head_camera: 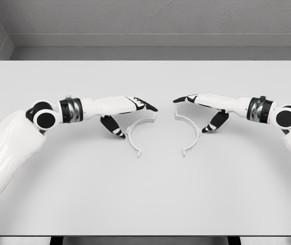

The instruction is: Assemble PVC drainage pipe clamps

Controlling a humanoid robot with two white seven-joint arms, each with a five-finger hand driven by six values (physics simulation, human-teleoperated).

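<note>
Two white half-ring clamp pieces lie on the white table (145, 204), their open sides facing each other across a gap. The left clamp half (133, 149) curves from below my left hand's fingertips down toward the table's middle. My left hand (136, 121) straddles its upper part, fingers stretched over the top end and thumb (113, 127) by the outer curve. The right clamp half (192, 144) mirrors it. My right hand (190, 115) reaches over its top end, with the thumb (214, 122) just outside the arc. Neither piece is lifted.
Grey walls stand behind the table's far edge (145, 61). The near edge (145, 236) runs along the bottom of the view. Both forearms lie low over the table, left (74, 109) and right (260, 109).
</note>
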